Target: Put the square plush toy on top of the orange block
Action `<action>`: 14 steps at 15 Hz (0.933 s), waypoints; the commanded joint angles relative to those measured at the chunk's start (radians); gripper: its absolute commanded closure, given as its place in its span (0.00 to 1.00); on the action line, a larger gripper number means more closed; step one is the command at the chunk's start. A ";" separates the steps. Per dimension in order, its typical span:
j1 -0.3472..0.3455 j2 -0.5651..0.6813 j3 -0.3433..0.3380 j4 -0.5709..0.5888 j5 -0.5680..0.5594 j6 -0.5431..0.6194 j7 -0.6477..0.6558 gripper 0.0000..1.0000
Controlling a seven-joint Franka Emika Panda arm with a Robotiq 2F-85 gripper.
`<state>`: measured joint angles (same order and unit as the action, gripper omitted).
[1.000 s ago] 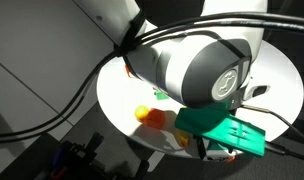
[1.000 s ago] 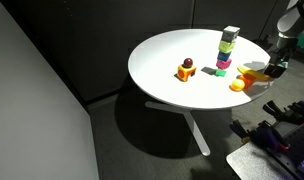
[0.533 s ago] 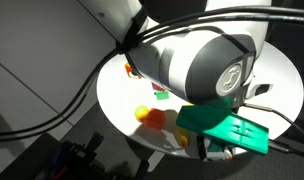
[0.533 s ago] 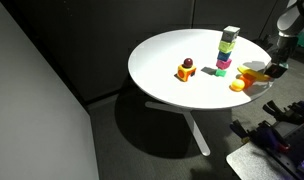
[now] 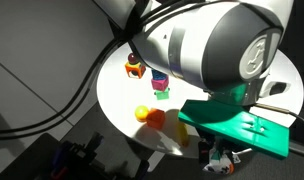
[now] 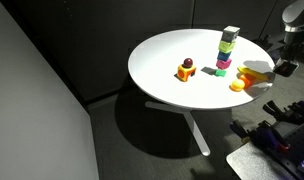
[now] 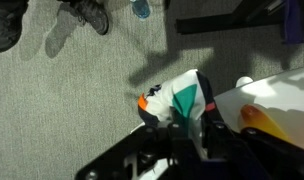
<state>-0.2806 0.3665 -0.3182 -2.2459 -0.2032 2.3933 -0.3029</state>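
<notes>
In the wrist view the square plush toy [image 7: 180, 101], white with a teal patch and an orange corner, sits between the fingers of my gripper [image 7: 195, 131], which is shut on it. The toy hangs over the grey carpet, just off the white table's edge [image 7: 254, 92]. In an exterior view the gripper [image 6: 285, 68] is beside the table's rim, a little away from the orange block [image 6: 254, 75]. The orange block [image 5: 157, 118] also shows near the rim in an exterior view. There my arm covers much of the table.
A yellow banana [image 6: 237, 86] lies next to the orange block. A tall stack of coloured blocks [image 6: 227, 50] and a small orange-yellow piece with a dark top [image 6: 185, 70] stand further in on the round table [image 6: 162, 60]. Shoes [image 7: 87, 12] rest on the carpet.
The gripper has shut on the plush toy. The arm has barely moved and is still by the table's edge.
</notes>
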 commanded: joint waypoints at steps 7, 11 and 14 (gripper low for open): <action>0.021 -0.105 0.021 0.031 -0.042 -0.077 0.086 0.94; 0.043 -0.158 0.044 0.014 -0.040 -0.060 0.099 0.94; 0.060 -0.190 0.057 0.007 -0.044 -0.058 0.120 0.94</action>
<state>-0.2306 0.2292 -0.2733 -2.2230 -0.2133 2.3530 -0.2284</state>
